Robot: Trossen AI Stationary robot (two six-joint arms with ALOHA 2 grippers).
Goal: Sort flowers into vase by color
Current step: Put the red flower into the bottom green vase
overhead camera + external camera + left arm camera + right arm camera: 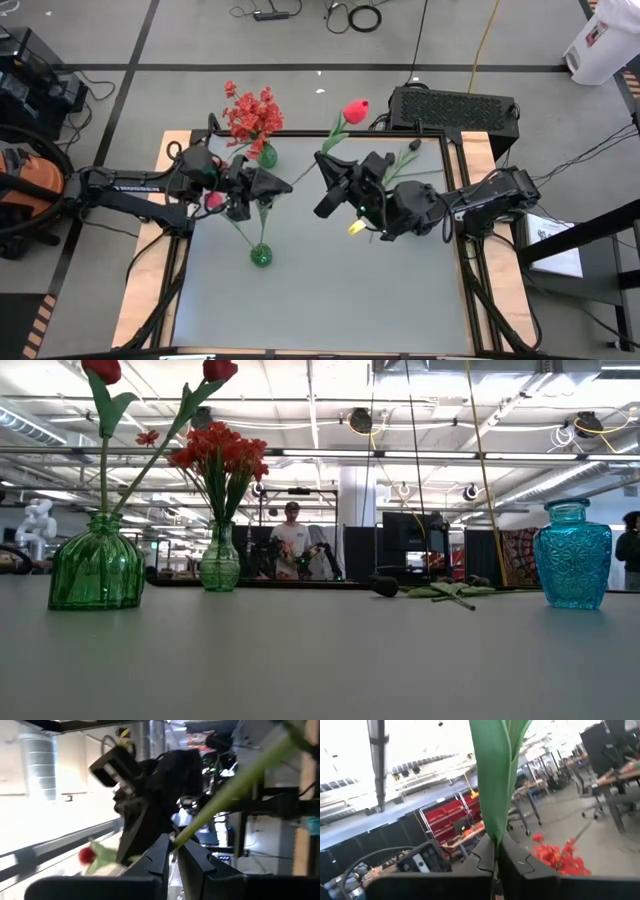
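My left gripper (275, 190) is shut on a green tulip stem (225, 795) above the near green vase (260, 255). In the low view this vase (97, 565) holds two red tulips, one upright (100, 370) and one slanting (220, 370). My right gripper (322, 160) is shut on a third red tulip (355, 110), held in the air over the table's far middle. A far green vase (266, 155) holds red sprays (250, 112). A blue vase (571, 555) is hidden under the right arm in the high view. A black-bloomed flower (440, 592) lies flat on the table. My left gripper pinches the tulip stem (176, 840) between its two fingers, which lie across it. From the fingers the stem runs across to the right gripper. My right gripper pinches the tulip's stem and broad green leaf (495, 832) between its two fingers, below the bloom. The flower is lifted clear of the table, and its bud points toward the far edge.
A black box (455, 105) sits beyond the far right corner. Wooden boards (490, 240) and rails edge the table. The near half of the grey table top (330, 300) is bare. People (292, 535) stand in the room behind.
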